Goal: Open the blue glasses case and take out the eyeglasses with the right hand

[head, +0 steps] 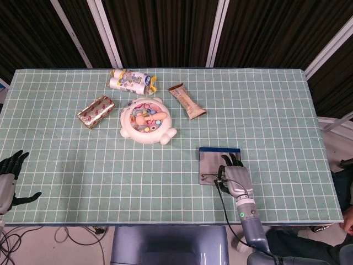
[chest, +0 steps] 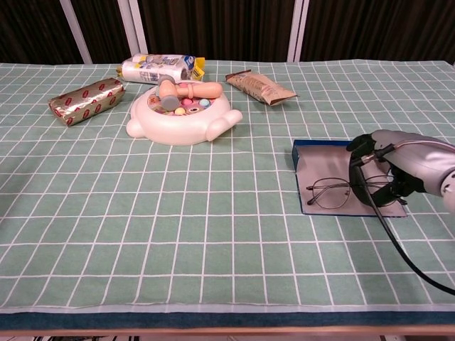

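— Why does the right hand (chest: 394, 170) sit so low over the blue glasses case (chest: 320, 174)?

— The case lies flat and open on the surface (chest: 213, 234), grey lining up, so the hand reaches in from the near right edge. Its fingers (chest: 359, 145) curl round the right side of the eyeglasses (chest: 330, 193), which sit just over the lining

— And the left hand (head: 8, 176)?

— Off at the near left corner, fingers spread, holding nothing, since this job belongs to the right
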You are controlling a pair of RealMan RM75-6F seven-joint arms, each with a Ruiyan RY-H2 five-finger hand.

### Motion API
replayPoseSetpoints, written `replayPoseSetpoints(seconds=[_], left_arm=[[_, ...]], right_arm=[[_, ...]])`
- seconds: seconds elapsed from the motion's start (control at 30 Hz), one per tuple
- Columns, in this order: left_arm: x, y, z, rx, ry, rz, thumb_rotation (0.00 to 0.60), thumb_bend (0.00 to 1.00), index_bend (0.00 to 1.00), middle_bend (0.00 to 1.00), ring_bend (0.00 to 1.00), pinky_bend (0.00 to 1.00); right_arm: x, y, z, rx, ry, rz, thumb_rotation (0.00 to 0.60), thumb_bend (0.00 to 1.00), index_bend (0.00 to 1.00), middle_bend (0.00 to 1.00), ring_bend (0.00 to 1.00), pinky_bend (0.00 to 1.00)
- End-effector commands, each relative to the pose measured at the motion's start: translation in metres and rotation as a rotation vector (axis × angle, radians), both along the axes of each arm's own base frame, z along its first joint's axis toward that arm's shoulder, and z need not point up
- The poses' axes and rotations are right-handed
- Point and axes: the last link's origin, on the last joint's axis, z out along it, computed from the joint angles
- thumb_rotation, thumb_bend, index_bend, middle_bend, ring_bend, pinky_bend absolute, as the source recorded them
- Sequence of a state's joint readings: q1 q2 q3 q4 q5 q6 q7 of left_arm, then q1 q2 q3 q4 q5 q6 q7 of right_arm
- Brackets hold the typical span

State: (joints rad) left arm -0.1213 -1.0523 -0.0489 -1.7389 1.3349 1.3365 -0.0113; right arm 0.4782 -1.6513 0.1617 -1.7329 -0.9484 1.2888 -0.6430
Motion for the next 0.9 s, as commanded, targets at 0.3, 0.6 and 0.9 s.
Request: replayPoseSetpoints(seconds=[0.3,0.6,0.9], left_arm=[[0.0,0.0,0.0,-0.003,-0.005,0.003,0.6,0.06,0.0,0.0,0.0,0.0],[0.0,0.0,0.0,-0.005,-0.009,0.004,0.6,0.06,0.0,0.0,0.0,0.0],[-0.001,0.001,0.0,-0.007,-0.014,0.01,0.6,0.06,0.0,0.0,0.0,0.0]], right_arm=[[0.03,-0.002,-0.01,0.021,-0.039,0.016,0.6,0.64,0.66,0.17,0.0,0.2],[0.052,0.0,-0.024,0.044,-0.047,0.031,0.6,0.64,0.66,0.17,0.0,0.2],[0.082,0.002,-0.047,0.069,-0.069,0.04,0.6,0.64,0.66,0.17,0.0,0.2]])
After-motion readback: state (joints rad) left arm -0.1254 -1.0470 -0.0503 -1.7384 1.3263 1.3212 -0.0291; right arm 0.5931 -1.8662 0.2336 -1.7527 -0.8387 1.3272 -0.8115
